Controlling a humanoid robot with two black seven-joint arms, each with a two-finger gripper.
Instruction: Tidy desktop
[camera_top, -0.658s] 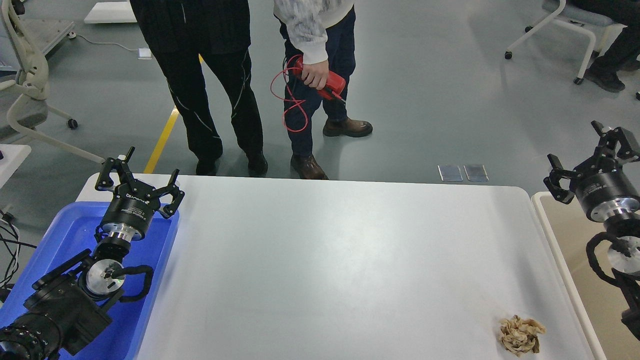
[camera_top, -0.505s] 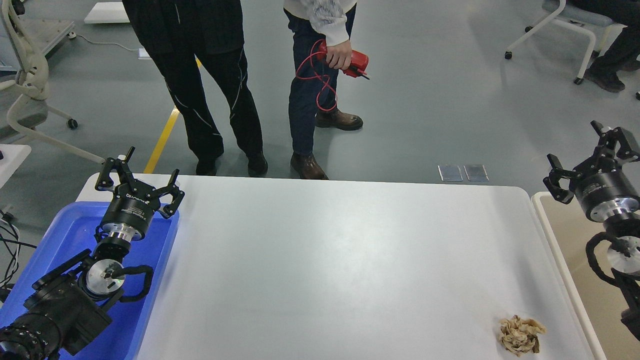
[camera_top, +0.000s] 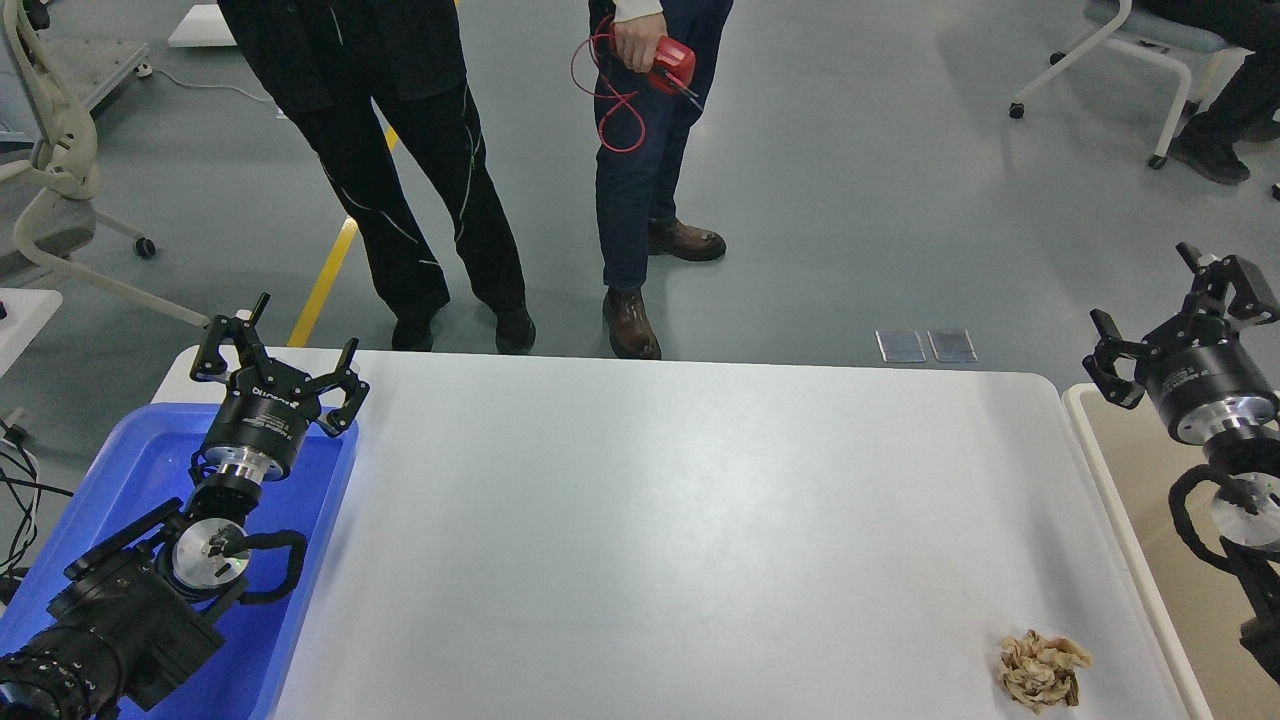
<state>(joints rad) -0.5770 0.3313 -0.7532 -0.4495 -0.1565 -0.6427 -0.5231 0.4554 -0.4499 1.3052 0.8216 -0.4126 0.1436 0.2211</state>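
The desktop (camera_top: 680, 530) is a large white tabletop with rounded corners. A crumpled brown paper ball (camera_top: 1040, 670) lies on it near the front right corner. My left gripper (camera_top: 278, 357) is open and empty, held above the far end of the blue tray (camera_top: 130, 480) at the table's left. My right gripper (camera_top: 1170, 315) is open and empty, held above the far end of the beige bin (camera_top: 1120, 500) at the right. Both grippers are far from the paper ball.
Two people (camera_top: 420, 150) stand just beyond the table's far edge; one holds a red tool with red cables (camera_top: 665, 65). Office chairs stand at the far left (camera_top: 60, 150) and far right (camera_top: 1130, 50).
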